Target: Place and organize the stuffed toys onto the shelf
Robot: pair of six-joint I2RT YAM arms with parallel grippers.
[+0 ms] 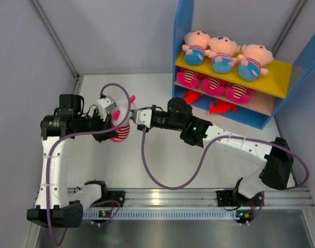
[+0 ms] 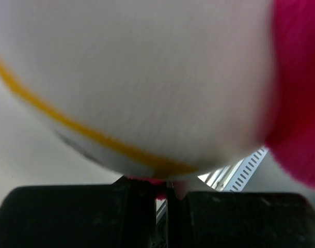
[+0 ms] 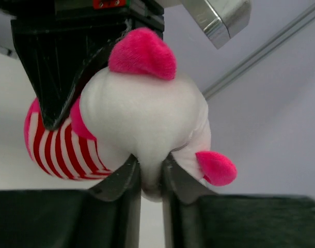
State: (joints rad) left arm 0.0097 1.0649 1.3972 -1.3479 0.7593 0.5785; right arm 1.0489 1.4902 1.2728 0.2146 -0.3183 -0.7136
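Note:
A white-faced, pink-eared doll with a red-and-white striped body [image 1: 121, 130] hangs above the table left of centre, held from both sides. My left gripper [image 1: 110, 125] is shut on a fold of its pink fabric [image 2: 165, 188]; the doll's white head [image 2: 147, 77] fills the left wrist view. My right gripper [image 1: 132, 114] is shut on the doll's white head [image 3: 142, 113], pinching it between the jaws [image 3: 150, 175]. The shelf [image 1: 182, 31] stands at the back right. Three peach dolls [image 1: 223, 54] lie on its yellow top board, three striped dolls [image 1: 214, 85] on the middle board, two red fish [image 1: 222, 107] on the blue base.
Grey walls enclose the table on the left, back and right. A metal rail [image 1: 199, 196] carrying both arm bases runs along the near edge. Purple cables [image 1: 147, 165] loop over the table between the arms. The left gripper's black fingers [image 3: 59, 67] show in the right wrist view.

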